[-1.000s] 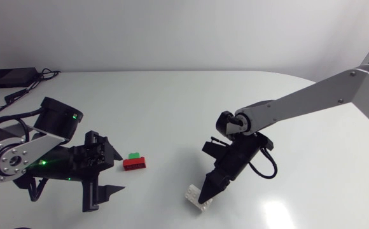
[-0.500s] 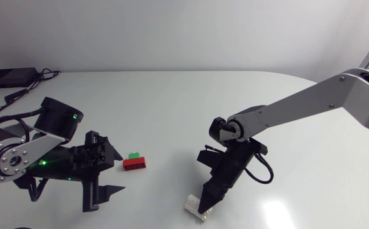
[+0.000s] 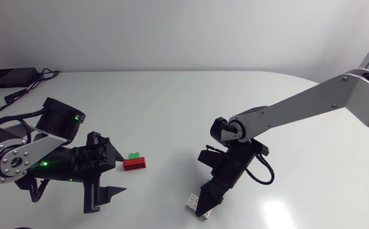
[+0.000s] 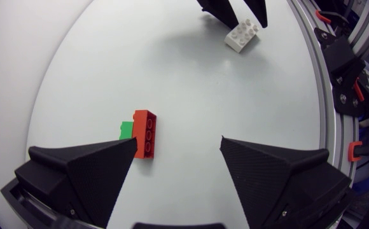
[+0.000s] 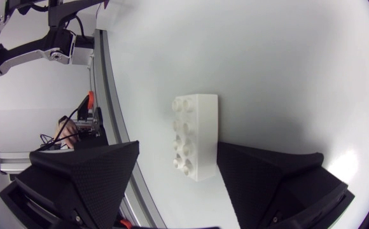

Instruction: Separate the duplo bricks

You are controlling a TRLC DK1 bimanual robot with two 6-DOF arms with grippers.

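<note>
White plastic duplo brick (image 5: 196, 135) at table (image 3: 172, 102) front edge, inside spread right gripper (image 3: 205, 206), possibly touching one finger, red-green brick pair (image 3: 134, 162) before splayed left gripper (image 3: 116, 173).

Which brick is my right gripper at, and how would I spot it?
On the white table, follow the right arm to the near edge. The right gripper hangs open there with a white brick lying studs up between its fingers. It is the only white brick; the red-and-green pair sits apart, by the left gripper.
</note>
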